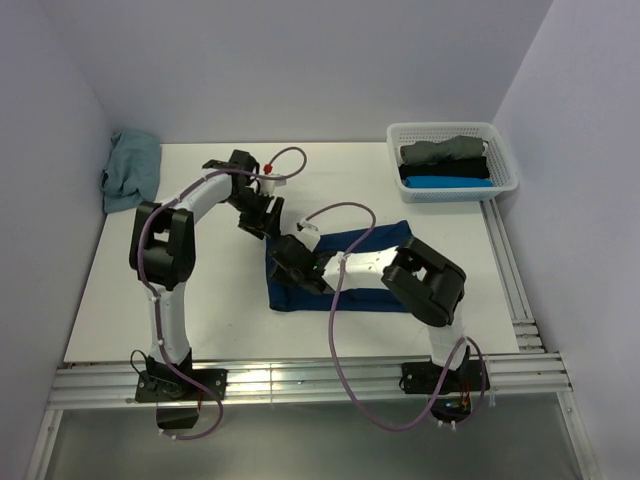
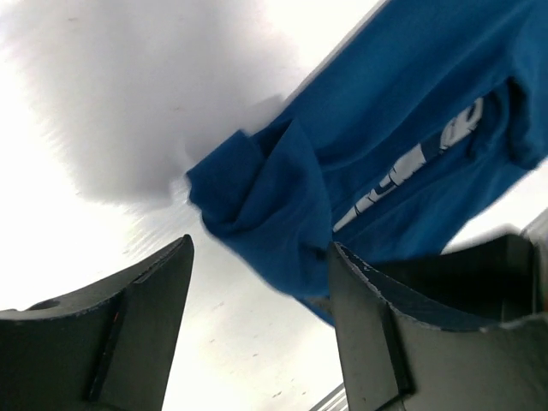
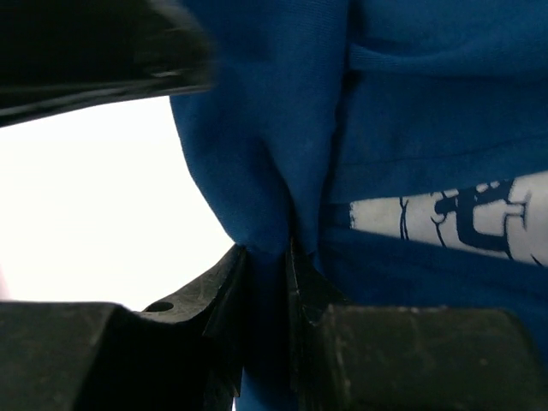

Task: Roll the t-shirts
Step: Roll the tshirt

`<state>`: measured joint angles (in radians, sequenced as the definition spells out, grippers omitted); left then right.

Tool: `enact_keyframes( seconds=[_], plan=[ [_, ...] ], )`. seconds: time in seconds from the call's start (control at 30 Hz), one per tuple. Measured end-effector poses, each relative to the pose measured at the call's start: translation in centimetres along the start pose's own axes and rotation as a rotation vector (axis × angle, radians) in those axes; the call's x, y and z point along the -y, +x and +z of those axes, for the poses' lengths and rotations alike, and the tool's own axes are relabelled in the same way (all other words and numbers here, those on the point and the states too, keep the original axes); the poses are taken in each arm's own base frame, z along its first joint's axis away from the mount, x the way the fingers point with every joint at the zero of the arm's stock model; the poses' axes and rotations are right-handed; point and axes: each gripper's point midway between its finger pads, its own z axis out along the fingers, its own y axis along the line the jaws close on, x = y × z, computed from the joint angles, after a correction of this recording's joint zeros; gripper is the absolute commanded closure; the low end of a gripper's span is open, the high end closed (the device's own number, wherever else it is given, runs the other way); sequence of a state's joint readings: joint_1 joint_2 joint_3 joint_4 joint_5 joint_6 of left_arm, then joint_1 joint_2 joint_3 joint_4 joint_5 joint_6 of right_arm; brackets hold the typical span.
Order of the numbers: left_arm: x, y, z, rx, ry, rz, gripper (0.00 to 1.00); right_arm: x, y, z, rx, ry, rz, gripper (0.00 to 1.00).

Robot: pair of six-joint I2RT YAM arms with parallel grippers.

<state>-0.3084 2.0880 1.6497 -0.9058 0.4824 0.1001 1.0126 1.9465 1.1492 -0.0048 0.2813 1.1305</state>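
Shirts: we are counting five. One navy t-shirt (image 1: 295,295) is lying on the table (image 1: 230,320), left of the basket (image 1: 440,128) and nearer the arms. A grey t-shirt (image 1: 445,150), a black t-shirt (image 1: 440,170) and a bright blue t-shirt (image 1: 450,182) are sitting inside the basket. A pale teal t-shirt (image 1: 130,170) is lying far left of it.
Hands: two. The left hand (image 2: 257,248) is hovering, fingers wide apart, over a bunched navy corner. The right hand (image 3: 267,253) is pinching a navy fold.
Hidden: the right arm (image 1: 425,280) is covering the navy middle from above.
Wrist views only: we are seeing white print (image 2: 402,167).

Left hand (image 2: 261,257) spread, right hand (image 3: 267,257) clamped
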Motion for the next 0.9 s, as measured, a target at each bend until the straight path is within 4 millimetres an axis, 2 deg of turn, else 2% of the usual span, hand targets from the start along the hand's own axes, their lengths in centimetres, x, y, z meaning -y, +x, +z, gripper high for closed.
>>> enact_keyframes(
  seconds=[0.13,0.27,0.37,0.53,0.63,0.77,0.87,0.9],
  plan=[
    [-1.3,-0.1,-1.3,0.031,0.063,-0.037,0.29,-0.8,-0.3,0.3,-0.038,-0.111,0.126,0.91],
    [-2.7,0.0,-2.7,0.074,0.115,-0.065,0.28,-2.3,0.0,0.1,-0.069,-0.239,0.235,0.92],
    [-2.9,1.1,-3.1,0.081,0.152,-0.076,0.27,-3.0,0.5,0.5,-0.094,-0.311,0.308,0.93],
    [-1.7,3.9,-1.5,0.035,0.228,-0.09,0.27,-3.0,1.0,0.4,-0.109,-0.368,0.389,0.93],
    [-1.4,4.8,-0.9,0.02,0.251,-0.102,0.27,-2.8,0.9,0.2,-0.105,-0.388,0.42,0.93],
    [-1.3,4.9,-0.4,0.031,0.266,-0.1,0.27,-3.0,0.8,0.0,-0.104,-0.4,0.436,0.93],
    [-1.4,4.2,-0.2,0.053,0.262,-0.103,0.34,-3.1,0.7,0.0,-0.103,-0.404,0.438,0.93],
    [-1.4,4.1,-0.1,0.057,0.255,-0.103,0.4,-3.0,0.8,0.0,-0.103,-0.403,0.438,0.93]
  ],
)
